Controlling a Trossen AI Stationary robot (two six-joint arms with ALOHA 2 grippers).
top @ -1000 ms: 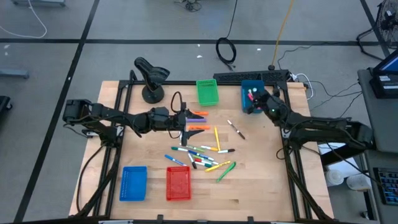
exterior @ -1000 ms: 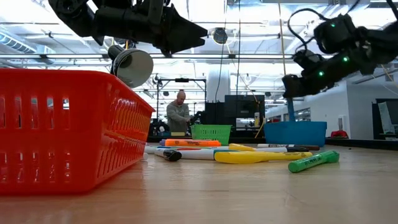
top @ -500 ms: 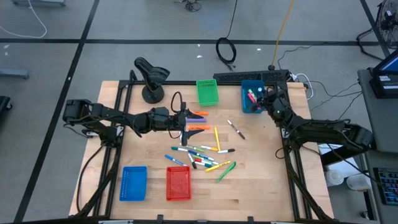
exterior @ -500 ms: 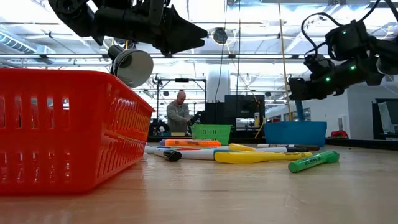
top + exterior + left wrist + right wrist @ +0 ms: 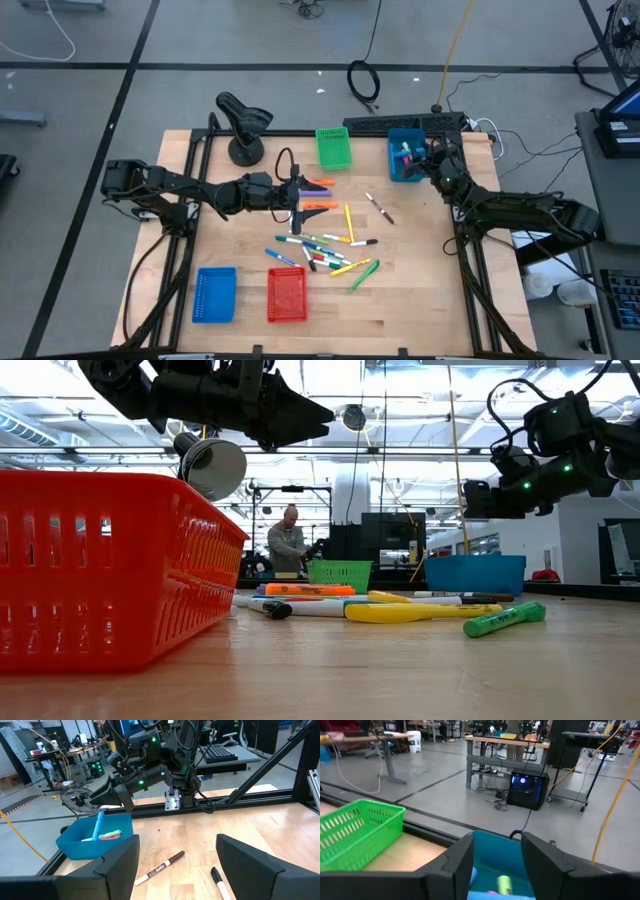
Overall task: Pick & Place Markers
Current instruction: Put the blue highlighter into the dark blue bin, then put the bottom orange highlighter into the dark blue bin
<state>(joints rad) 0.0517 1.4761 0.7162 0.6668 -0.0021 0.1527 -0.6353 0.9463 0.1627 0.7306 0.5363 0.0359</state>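
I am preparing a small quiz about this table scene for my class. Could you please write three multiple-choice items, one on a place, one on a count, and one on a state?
1. Where is the right gripper?
A. over the blue basket at the table's far side
B. over the red basket
C. over the loose markers

2. How many mesh baskets are on the table?
A. two
B. four
C. six

3. What is the left gripper doing?
A. open, empty
B. shut on a marker
C. holding a basket

Answers: 1 A, it hangs at that basket. 2 B, green, red and two blue. 3 A, the left wrist view shows its fingers apart with nothing between.
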